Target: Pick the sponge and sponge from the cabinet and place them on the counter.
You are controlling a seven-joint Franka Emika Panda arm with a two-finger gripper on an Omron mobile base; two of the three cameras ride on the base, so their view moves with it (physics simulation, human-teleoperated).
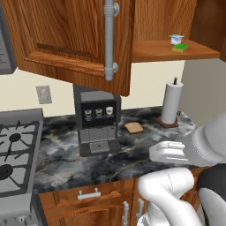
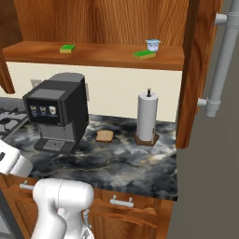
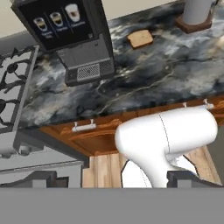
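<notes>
Currently the white two-finger gripper (image 1: 160, 152) is hanging released and empty, low by the front edge of the dark marbled stone counter (image 2: 140, 163). Both targets are sitting up on the shelf of the reddish-brown wooden cabinet (image 2: 93, 18). The first flat green-topped yellow sponge (image 2: 67, 48) is lying alone. The second sponge (image 2: 144, 54) is lying just beside a small white-and-blue cup (image 2: 152, 45). They're likely light and squashy, so pinching across the short sides looks best. The cup and the open cabinet door (image 1: 66, 35) are crowding the reach. A black coffee machine (image 2: 58, 112), a tan bread slice (image 2: 105, 136) and a white paper towel roll (image 2: 147, 116) are standing towards the worktop's back edge.
</notes>
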